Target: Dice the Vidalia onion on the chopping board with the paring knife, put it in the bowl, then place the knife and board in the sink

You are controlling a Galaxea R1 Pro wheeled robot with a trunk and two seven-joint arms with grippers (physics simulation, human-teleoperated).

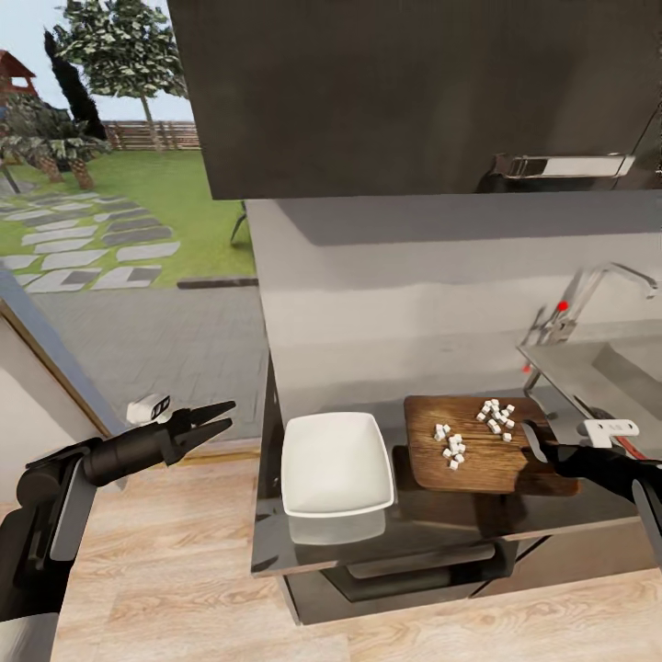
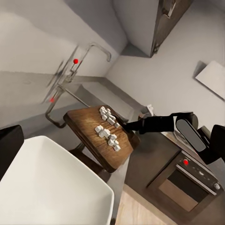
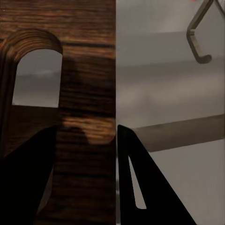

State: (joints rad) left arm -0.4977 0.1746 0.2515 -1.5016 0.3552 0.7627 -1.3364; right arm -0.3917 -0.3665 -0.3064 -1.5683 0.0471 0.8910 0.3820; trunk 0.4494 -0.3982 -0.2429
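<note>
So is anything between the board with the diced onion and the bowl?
Nothing visible. The chopping board, gripped at its sink-side end by the right gripper, sits beside the bowl with bare countertop between. The diced onion lies on top.

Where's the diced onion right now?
In the head view, the diced onion lies on the chopping board, right of the empty bowl.

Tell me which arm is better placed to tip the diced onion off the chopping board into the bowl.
Right. The right gripper is at the chopping board's sink-side end, its fingers straddling the edge beside the handle slot. The left gripper hangs open off the countertop, left of the bowl.
</note>
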